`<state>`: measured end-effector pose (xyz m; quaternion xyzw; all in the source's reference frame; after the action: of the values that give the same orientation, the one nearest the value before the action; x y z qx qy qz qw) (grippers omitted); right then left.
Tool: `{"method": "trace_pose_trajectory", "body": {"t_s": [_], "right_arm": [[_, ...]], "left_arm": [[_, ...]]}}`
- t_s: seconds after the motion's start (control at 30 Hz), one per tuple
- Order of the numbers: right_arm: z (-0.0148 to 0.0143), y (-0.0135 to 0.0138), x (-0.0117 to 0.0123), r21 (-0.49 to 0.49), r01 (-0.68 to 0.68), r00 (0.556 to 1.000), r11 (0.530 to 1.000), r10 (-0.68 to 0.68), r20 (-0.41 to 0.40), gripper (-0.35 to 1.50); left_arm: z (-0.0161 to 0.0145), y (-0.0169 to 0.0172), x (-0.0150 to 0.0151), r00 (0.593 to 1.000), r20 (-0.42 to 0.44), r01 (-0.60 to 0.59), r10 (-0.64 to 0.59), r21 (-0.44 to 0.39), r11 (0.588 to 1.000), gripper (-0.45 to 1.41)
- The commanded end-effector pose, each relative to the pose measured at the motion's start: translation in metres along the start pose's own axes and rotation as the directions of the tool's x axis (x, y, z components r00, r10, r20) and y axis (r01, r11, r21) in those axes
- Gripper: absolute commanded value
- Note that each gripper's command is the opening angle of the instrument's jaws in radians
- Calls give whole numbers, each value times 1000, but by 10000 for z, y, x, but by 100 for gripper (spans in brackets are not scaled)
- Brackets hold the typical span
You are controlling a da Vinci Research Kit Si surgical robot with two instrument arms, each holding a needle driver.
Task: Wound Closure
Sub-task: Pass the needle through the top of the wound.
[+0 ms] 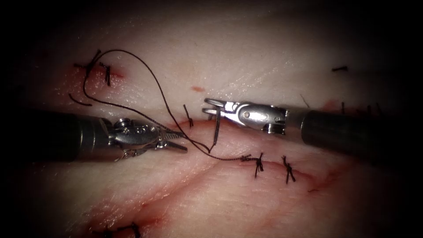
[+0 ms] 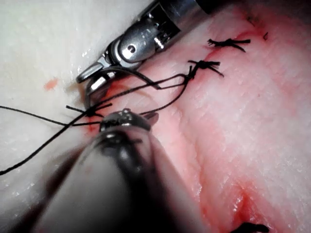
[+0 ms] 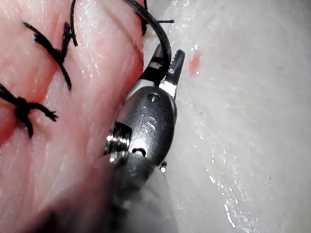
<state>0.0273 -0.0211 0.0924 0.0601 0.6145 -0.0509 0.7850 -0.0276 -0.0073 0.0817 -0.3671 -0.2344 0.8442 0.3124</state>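
Nearest the endoscope, two knotted stitches [image 1: 257,164] cross the cut [image 1: 273,162] in the tissue [image 1: 229,57], on the stretch running to the right of the needle. The thread [image 1: 145,70] leaves the left one of them and runs along the cut to the lower end of the needle [image 1: 217,130].

The needle stands steeply over the cut. Its lower end hangs free above the tissue.

Left of the needle, the left tool [image 1: 180,141] lies over the cut with its fingers apart, holding nothing. The thread passes just off their tips. The left wrist view shows the thread crossing in front of this tool [image 2: 146,116], whose fingers are mostly hidden behind its own wrist.

Just beyond the cut, the right tool [image 1: 208,107] has its fingers clamped on the needle near its upper end. The right wrist view shows this grip [image 3: 167,56] from close, the dark curve [image 3: 165,43] caught between the toothed fingers.

Farther from the cut, a spot of red fluid [image 1: 197,89] marks the tissue. The thread loops wide to older stitches [image 1: 105,72] at the far left.
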Motion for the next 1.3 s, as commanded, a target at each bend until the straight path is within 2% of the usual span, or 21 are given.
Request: {"method": "trace_pose_trajectory", "body": {"t_s": [0.03, 0.23, 0.37, 0.67, 0.97, 1.07, 1.1, 1.17, 1.27, 1.3], "right_arm": [[10, 4, 1, 7, 1, 1000, 1000, -1, 1, -35], [9, 7, 7, 48, -23, 1000, 999, 22, 23, -35], [8, 6, 4, 93, -94, 994, 991, 89, 62, -35], [18, -24, 1, 201, -140, 987, 970, 120, 110, -35], [14, -30, 1, 213, -155, 983, 965, 128, 133, -35], [12, -30, 0, 219, -212, 971, 952, 182, 153, -35], [13, -28, 0, 221, -296, 949, 929, 260, 179, -35], [14, -27, 1, 231, -379, 919, 896, 334, 210, -35], [17, -27, 1, 242, -460, 880, 854, 403, 251, -35], [17, -27, 1, 242, -460, 880, 854, 403, 251, -35]], "left_arm": [[7, -2, 3, 1000, -1, -1, 1, 1, 1000, 27], [7, -2, 3, 1000, 4, -1, 1, 5, 1000, 27], [7, -2, 3, 1000, 6, 0, 0, 7, 1000, 27], [4, -4, 2, 1000, 9, 1, -1, 7, 1000, 26], [3, -4, 3, 1000, 11, 4, -4, 11, 1000, 24], [3, -4, 3, 1000, 11, 5, -5, 12, 1000, 24], [3, -4, 4, 1000, 11, 5, -6, 12, 1000, 24], [2, -4, 4, 1000, 11, 7, -7, 12, 1000, 24], [1, -4, 5, 1000, 11, 8, -8, 12, 1000, 24], [1, -4, 5, 1000, 11, 8, -8, 12, 1000, 24]]}}
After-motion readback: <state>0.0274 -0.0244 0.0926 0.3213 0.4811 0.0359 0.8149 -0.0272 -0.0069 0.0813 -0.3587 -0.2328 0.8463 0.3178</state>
